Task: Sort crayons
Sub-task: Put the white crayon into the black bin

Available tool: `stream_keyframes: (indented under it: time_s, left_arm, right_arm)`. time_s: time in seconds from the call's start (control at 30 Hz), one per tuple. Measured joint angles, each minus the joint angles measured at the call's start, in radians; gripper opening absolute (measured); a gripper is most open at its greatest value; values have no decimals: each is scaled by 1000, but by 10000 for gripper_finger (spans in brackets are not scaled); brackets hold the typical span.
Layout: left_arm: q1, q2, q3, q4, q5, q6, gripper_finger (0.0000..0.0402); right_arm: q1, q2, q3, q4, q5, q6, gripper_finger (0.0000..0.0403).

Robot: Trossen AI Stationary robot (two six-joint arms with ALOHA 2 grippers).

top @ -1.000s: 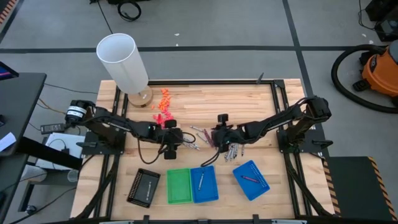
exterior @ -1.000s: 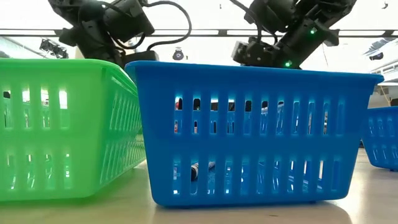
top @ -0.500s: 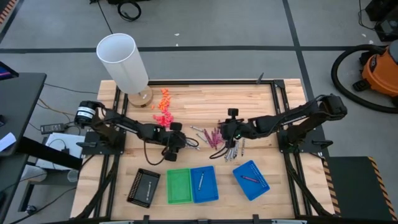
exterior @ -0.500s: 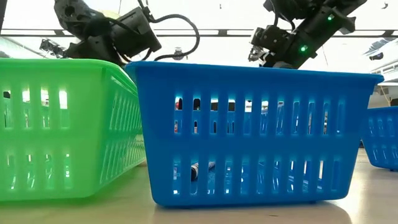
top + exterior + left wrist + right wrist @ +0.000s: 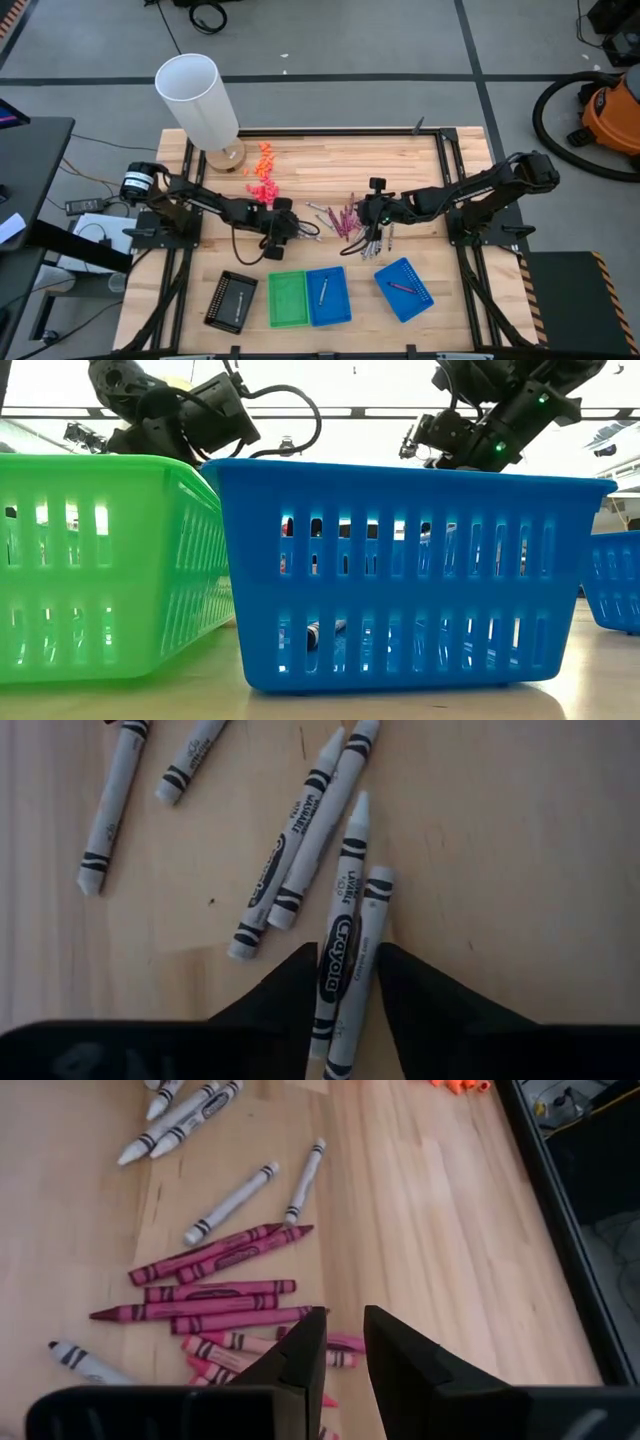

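The left gripper has narrowed its fingers around two grey crayons lying mid-table, apparently starting a pick, while the right gripper, shifted right, hovers partly spread and empty over the pink crayons

Silver-grey crayons are lying flat and scattered just ahead of the left gripper, two of them sitting between its fingers. Magenta crayons are lying bunched (roughly parallel) just ahead of the right gripper.
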Motion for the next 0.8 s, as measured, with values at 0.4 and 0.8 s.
stream_keyframes:
  time_s: [0.4,0.8]
  left_arm:
    - [-9,-29,76,-162,55,-12,115]
    - [-27,-27,77,-207,73,-33,103]
  right_arm:
    - [2,0,-8,15,-28,12,82]
    - [21,0,-8,50,-32,2,82]
